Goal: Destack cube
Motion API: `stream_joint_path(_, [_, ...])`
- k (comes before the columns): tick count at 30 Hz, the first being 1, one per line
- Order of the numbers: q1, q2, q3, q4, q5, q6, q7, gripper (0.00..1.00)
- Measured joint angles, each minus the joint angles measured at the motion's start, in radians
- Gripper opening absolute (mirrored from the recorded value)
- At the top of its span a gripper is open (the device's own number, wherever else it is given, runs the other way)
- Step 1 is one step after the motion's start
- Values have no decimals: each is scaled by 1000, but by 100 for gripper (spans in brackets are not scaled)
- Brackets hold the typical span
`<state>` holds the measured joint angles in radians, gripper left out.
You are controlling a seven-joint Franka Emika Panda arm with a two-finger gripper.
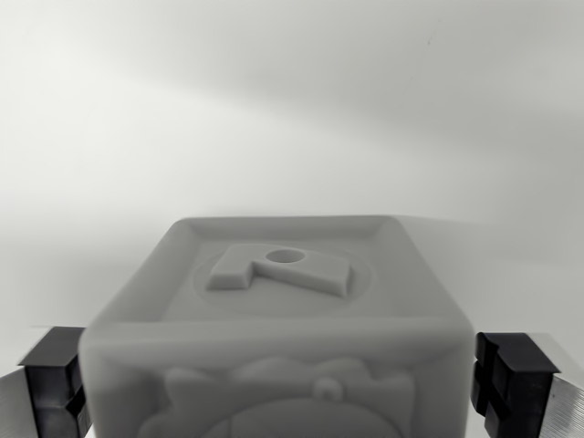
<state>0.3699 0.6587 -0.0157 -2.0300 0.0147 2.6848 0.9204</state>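
The cube (274, 328) sits between the fingers (511, 388) of the claw (274, 388), which is wide, not touching. It looks hard, light and smooth; hold its flat sides

cube (278, 319) top face: one raised character, looks like an "R" seen sideways, not certain. No other text legible.
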Motion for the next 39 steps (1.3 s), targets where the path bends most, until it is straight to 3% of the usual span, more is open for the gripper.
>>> stream_joint_path(17, [0,-18,0,-5,0,-11,0,100])
stream_joint_path(39, [0,-161,-1,-39,0,-117,0,100])
